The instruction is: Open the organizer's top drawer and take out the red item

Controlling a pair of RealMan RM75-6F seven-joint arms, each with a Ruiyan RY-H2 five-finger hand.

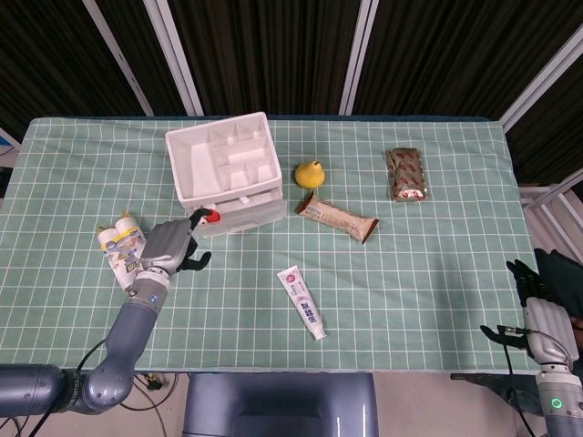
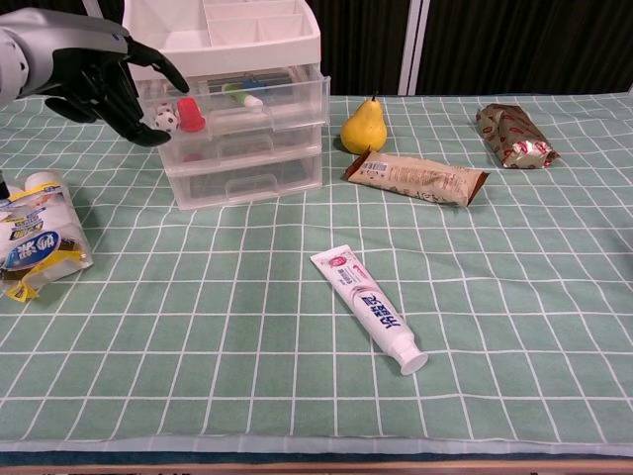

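The white organizer (image 1: 223,168) stands at the back left of the table, its clear top drawer (image 2: 247,104) pulled out. In the drawer lies the small red item (image 2: 190,114), next to a white dotted ball (image 2: 165,120); the head view shows the red item (image 1: 211,217) at the drawer's front left. My left hand (image 2: 99,84) hovers just left of the drawer with fingers spread, one fingertip (image 2: 178,87) above the drawer's rim, and holds nothing. The head view shows the left hand (image 1: 168,246) near the drawer's corner. My right hand (image 1: 533,296) hangs off the table's right edge, holding nothing.
A yellow pear (image 2: 363,126) sits right of the organizer, with a wrapped snack bar (image 2: 415,178) in front of it. A toothpaste tube (image 2: 371,307) lies mid-table. A brown packet (image 2: 514,134) is far right. A pack of small bottles (image 2: 35,242) lies below the left hand.
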